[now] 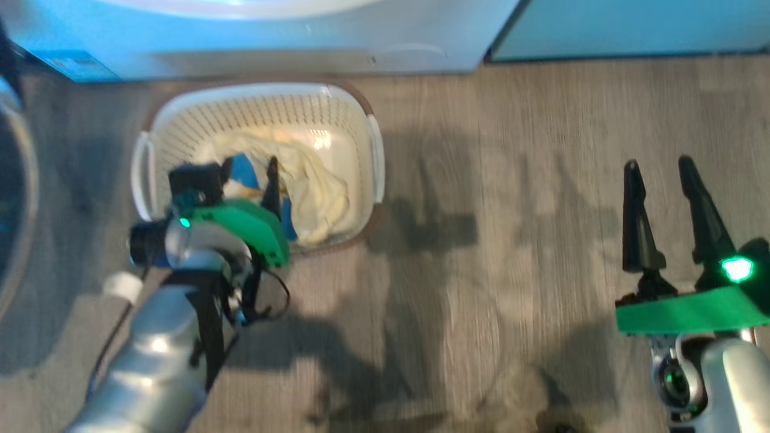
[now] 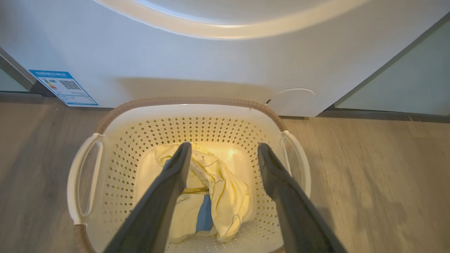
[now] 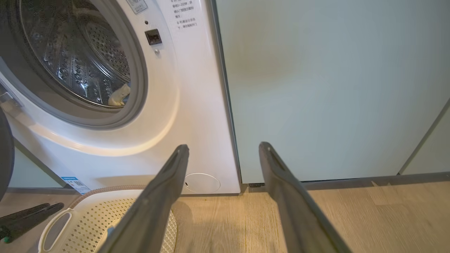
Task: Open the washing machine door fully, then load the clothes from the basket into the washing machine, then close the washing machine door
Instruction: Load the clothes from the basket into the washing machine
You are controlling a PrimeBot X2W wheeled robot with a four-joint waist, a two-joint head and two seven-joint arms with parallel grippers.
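The cream-white basket (image 1: 361,114) stands on the floor right in front of the white washing machine (image 1: 301,36). The pale yellow clothes (image 1: 319,192) with a blue patch lie inside it. My left gripper (image 1: 249,180) hangs open well above them, its fingers not around the clothes (image 2: 225,196) or inside the basket (image 2: 190,102). My right gripper (image 1: 657,165) is open and empty over bare floor, far right of the basket. The washing machine door (image 1: 15,180) stands swung open at the left. In the right wrist view the steel drum (image 3: 81,52) is exposed, with a pale cloth piece (image 3: 119,95) inside.
Pale teal cabinets (image 3: 334,88) stand to the right of the machine. A blue sticker (image 2: 63,87) and a round hatch (image 3: 202,182) mark its lower front. Wood-look floor (image 1: 511,240) spreads between basket and right arm.
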